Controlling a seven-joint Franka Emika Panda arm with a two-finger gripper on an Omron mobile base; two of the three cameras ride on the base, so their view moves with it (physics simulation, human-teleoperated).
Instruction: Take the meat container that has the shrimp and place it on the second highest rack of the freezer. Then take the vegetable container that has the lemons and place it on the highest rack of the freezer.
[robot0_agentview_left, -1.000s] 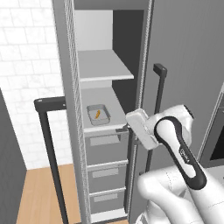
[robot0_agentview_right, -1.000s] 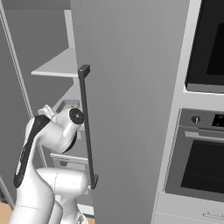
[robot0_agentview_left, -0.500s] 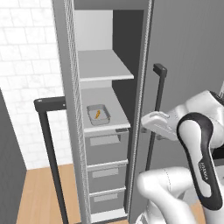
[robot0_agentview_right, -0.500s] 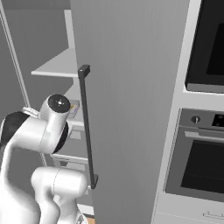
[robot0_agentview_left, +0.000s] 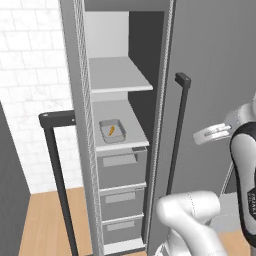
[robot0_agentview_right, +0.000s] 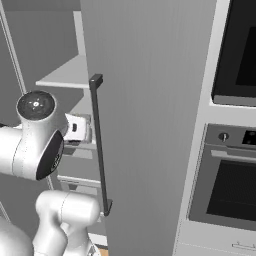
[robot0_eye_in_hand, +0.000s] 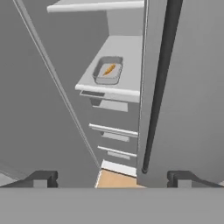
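Note:
The freezer (robot0_agentview_left: 80, 125) stands open. The meat container (robot0_agentview_left: 112, 131), a small grey tray with the orange shrimp (robot0_agentview_left: 111, 131) in it, rests on the second highest rack (robot0_agentview_left: 132, 120), below the highest rack (robot0_agentview_left: 117, 75), which is bare. The hand view looks down on the same tray (robot0_eye_in_hand: 107, 70). My gripper (robot0_eye_in_hand: 111, 177) is open, its fingertips (robot0_eye_in_hand: 41, 177) wide apart with nothing between them. It hangs well back from the shelves, in front of the closed door beside them and right of its handle (robot0_agentview_left: 200, 136). The vegetable container with the lemons is out of view.
A closed door with its long dark bar handle (robot0_agentview_left: 177, 135) stands beside the shelves. A second dark handle (robot0_agentview_left: 55, 165) is at the left. Three grey drawers (robot0_agentview_left: 120, 165) sit under the shelves. Wall ovens (robot0_agentview_right: 230, 170) are at the right.
My arm has pulled back from the freezer opening and swung right, past the door handle. The tray with the shrimp stays on its shelf. The jaws stay open.

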